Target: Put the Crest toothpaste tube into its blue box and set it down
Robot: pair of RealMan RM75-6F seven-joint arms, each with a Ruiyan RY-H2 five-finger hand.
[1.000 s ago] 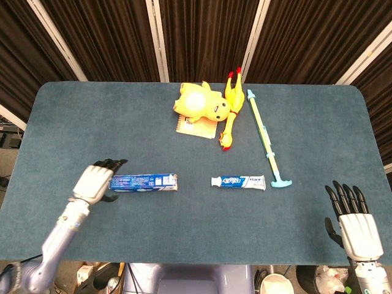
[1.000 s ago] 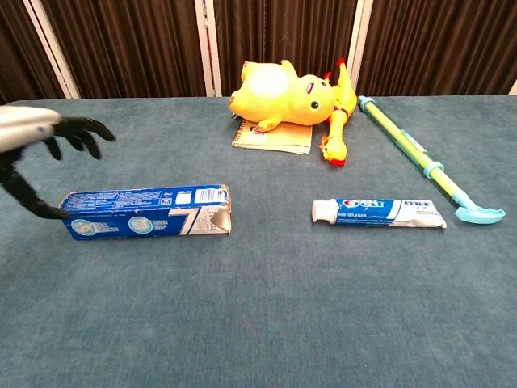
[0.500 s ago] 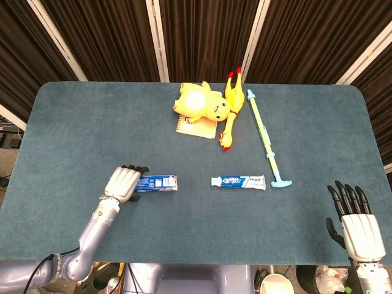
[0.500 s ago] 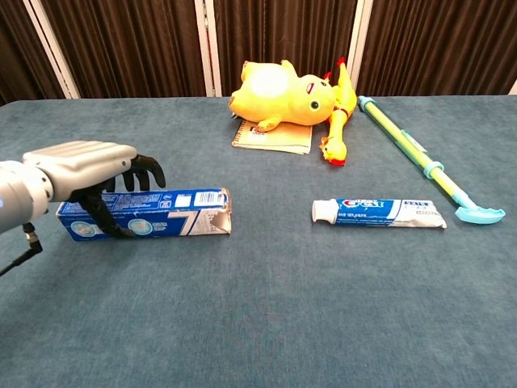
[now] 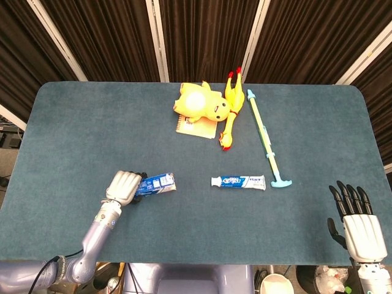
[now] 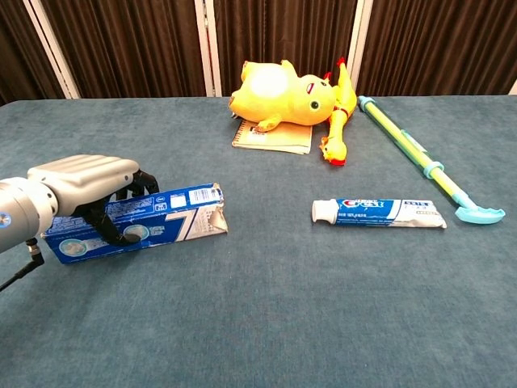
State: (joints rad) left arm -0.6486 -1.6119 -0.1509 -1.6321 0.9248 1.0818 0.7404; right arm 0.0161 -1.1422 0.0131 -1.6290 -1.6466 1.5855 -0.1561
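My left hand [image 5: 123,185] [image 6: 87,184] grips the long blue Crest box [image 6: 174,221] [image 5: 156,182] near its left end; the box is tilted, its open right end slightly raised at the table's front left. The white and blue Crest toothpaste tube [image 5: 238,182] [image 6: 380,212] lies flat on the table to the right of the box, cap pointing left, apart from both hands. My right hand [image 5: 358,223] hangs open off the table's front right corner, fingers spread, holding nothing; it shows in the head view only.
A yellow plush toy [image 5: 200,103] lies on a notepad [image 5: 195,128] at the back middle, with a rubber chicken [image 5: 229,113] beside it. A long light-blue and green stick [image 5: 265,139] runs from there toward the front right. The blue table [image 5: 73,122] has dark curtains behind it.
My left hand has closed on the box and tipped it, dragging it slightly left and toward me. The tube has not moved. My right hand has not moved.
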